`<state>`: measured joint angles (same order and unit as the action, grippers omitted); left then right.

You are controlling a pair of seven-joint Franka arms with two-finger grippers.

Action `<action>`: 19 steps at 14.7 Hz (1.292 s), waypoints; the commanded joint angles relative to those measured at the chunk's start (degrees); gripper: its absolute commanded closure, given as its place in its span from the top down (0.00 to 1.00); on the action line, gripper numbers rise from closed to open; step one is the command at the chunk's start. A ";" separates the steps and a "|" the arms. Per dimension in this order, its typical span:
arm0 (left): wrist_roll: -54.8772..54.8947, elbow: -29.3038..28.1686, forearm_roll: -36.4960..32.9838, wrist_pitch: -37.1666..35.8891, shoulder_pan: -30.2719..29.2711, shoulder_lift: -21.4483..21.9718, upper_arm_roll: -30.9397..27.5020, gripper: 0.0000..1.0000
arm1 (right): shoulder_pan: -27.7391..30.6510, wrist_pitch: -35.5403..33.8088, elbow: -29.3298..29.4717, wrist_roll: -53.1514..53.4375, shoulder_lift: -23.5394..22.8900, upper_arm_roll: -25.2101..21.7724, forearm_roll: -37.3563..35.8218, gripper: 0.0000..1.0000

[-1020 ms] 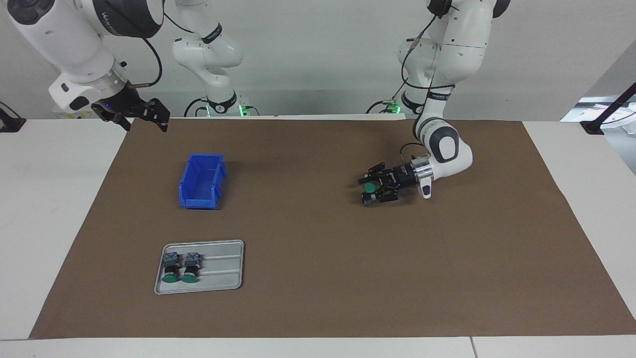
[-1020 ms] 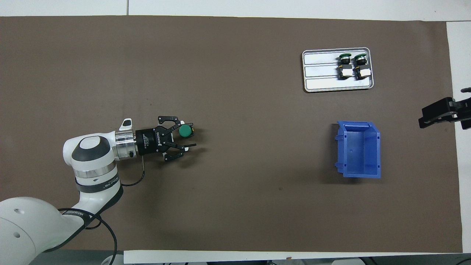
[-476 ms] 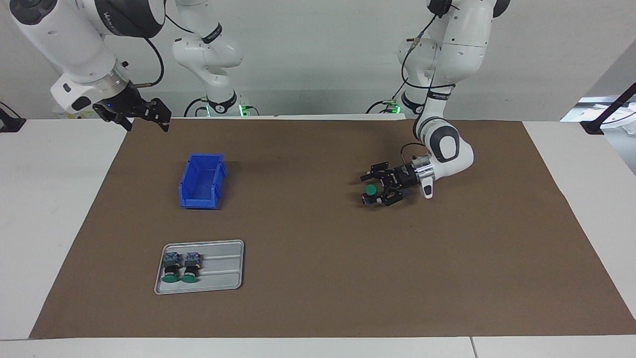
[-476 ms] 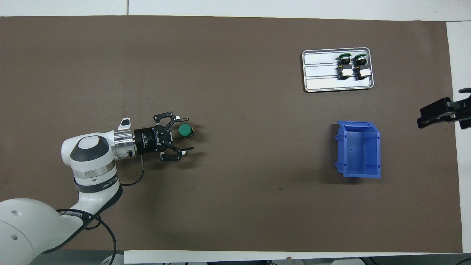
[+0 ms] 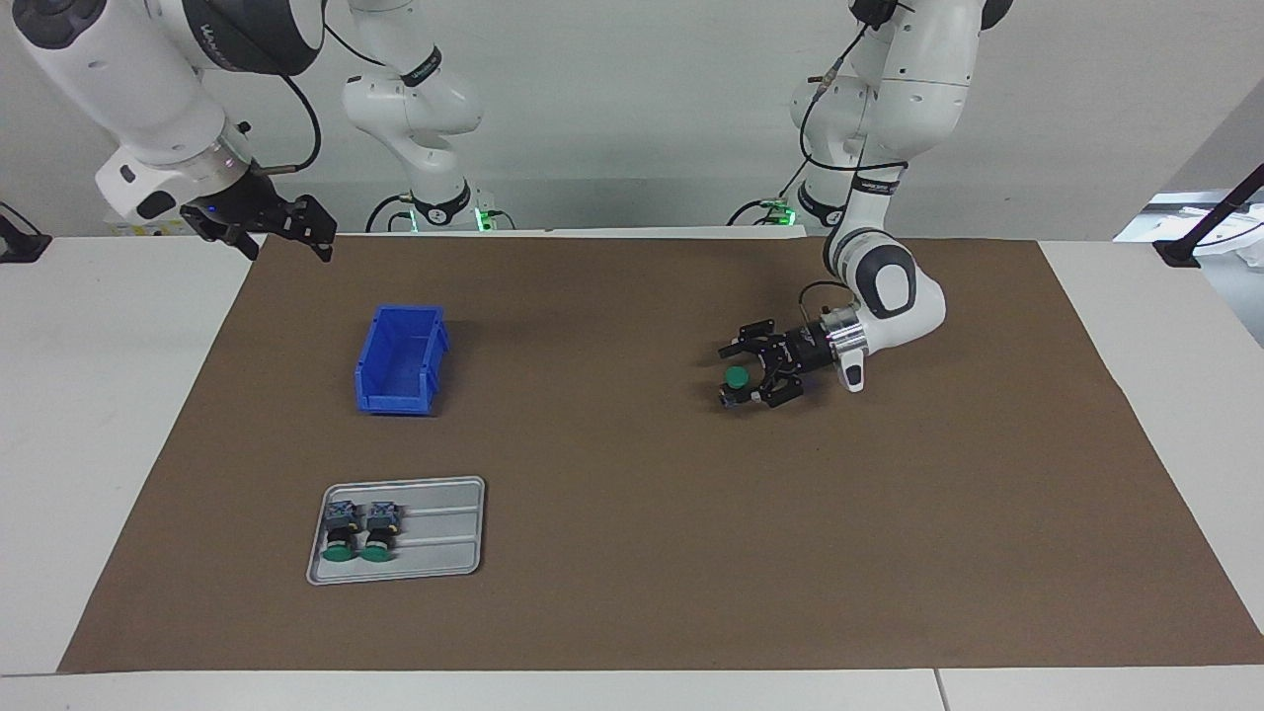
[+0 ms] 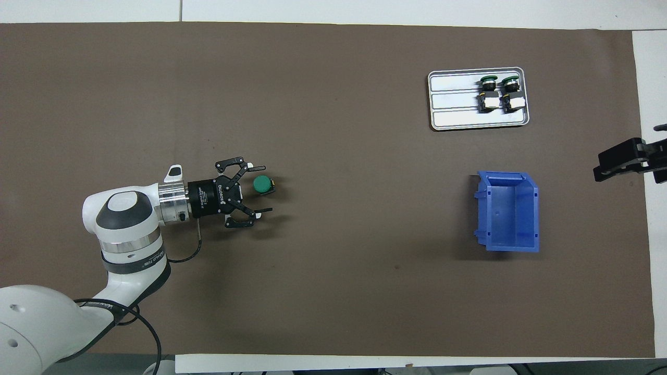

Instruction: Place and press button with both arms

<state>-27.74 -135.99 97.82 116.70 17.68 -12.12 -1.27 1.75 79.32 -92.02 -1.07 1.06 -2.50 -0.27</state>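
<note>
The left arm's black two-finger gripper lies low and almost level over the brown paper mat, and its fingers are spread wide. Between these fingers stands the small push-button switch with a round green cap and a black collar, resting on the mat with the cap upward; the upper finger tip in the overhead view is just beside it, and I cannot tell if it touches, while the other finger is clearly apart from it. In the facing view the same switch sits on the mat between the open fingers of this gripper. The landmark here is the blue plastic storage bin, which stands open and upright on the mat. The switch is well apart from the bin, toward the left arm's end of the table. The flat grey metal tray with raised ribs is farther from the robots than the bin and near to it; two more green-capped switches lie on it side by side on their sides. The right arm's black gripper waits in the air over the mat's edge, past the bin toward the right arm's end, and its fingers are wide apart.
</note>
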 commanded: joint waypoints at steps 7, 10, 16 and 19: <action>-11.10 -0.32 -12.82 4.22 0.51 7.89 -0.49 1.00 | 0.19 0.40 -1.67 -1.04 1.41 0.13 0.44 0.98; -16.97 1.34 -23.25 4.59 -0.19 10.71 -0.67 1.00 | 0.19 0.40 -1.67 -1.04 1.41 0.13 0.44 0.98; -26.04 8.98 -43.72 3.98 0.16 12.21 -0.49 1.00 | 0.19 0.48 -1.67 -1.04 1.41 0.13 0.44 0.98; -27.90 11.89 -49.46 3.71 0.78 11.95 -0.32 1.00 | 0.19 0.40 -1.67 -1.04 1.41 0.13 0.44 0.98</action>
<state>-53.92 -125.74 51.94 120.67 17.73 -0.16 -1.58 1.70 79.32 -92.05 -1.07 1.06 -2.48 -0.27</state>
